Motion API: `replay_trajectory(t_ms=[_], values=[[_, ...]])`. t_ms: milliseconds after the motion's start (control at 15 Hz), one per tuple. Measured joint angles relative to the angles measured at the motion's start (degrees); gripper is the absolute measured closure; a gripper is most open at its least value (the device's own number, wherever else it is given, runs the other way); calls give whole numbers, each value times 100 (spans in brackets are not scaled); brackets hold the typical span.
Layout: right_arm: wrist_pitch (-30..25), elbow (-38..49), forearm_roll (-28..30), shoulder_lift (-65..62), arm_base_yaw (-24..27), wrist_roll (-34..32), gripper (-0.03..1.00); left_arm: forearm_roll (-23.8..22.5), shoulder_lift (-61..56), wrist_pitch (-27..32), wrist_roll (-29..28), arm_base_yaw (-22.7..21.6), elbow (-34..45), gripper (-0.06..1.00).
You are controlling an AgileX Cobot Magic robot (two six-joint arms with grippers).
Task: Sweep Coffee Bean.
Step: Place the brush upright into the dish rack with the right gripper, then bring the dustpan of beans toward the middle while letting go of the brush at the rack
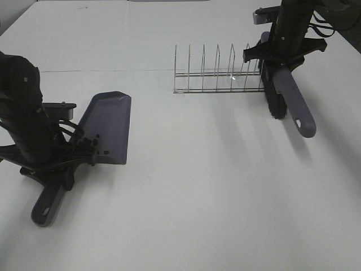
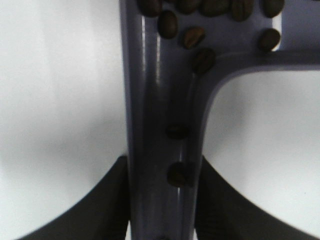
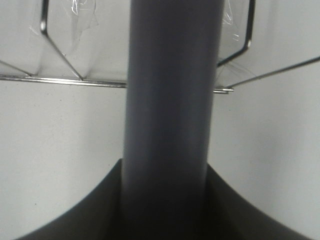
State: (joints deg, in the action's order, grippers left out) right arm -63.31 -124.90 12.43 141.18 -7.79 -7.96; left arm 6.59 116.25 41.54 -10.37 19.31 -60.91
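The left gripper (image 1: 63, 162) is shut tight on the handle of the purple dustpan (image 1: 110, 125). The right gripper (image 1: 280, 55) is shut tight on the handle of the brush (image 1: 296, 107). Its black bristles (image 1: 275, 104) hang beside the end of the wire rack (image 1: 217, 76). The coffee beans (image 2: 168, 24) lie inside the dustpan, at the handle end, and a few sit in the handle's groove. From up high they are only tiny dark dots, maybe not all of them. The left wrist view shows them plainly. The white table (image 1: 197, 203) lies under everything.
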Motion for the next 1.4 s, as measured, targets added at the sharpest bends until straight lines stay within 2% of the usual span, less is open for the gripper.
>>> replay_trajectory(t_ms=[67,133,267,333,400,667,933,1400], values=[[6,-6,0,6,0,0,70,0,0,0,6,0,0,62],[6,-6,-6,6,0,-6,65,0,0,0,6,0,0,62],[23,-6,-46,17,0,-17,36,0,0,0,6,0,0,62],[23,-6,-17,17,0,-17,25,0,0,0,6,0,0,62],[23,-6,23,17,0,-17,20,0,0,0,6,0,0,62],[-103,-6,40,-269,-17,-23,16,97,97,395,6,0,-401,62],[-115,-11,-46,-888,-17,-29,16,384,269,458,6,11,-934,62],[-172,-17,-172,-980,-17,-40,16,378,424,384,6,539,-1014,62]])
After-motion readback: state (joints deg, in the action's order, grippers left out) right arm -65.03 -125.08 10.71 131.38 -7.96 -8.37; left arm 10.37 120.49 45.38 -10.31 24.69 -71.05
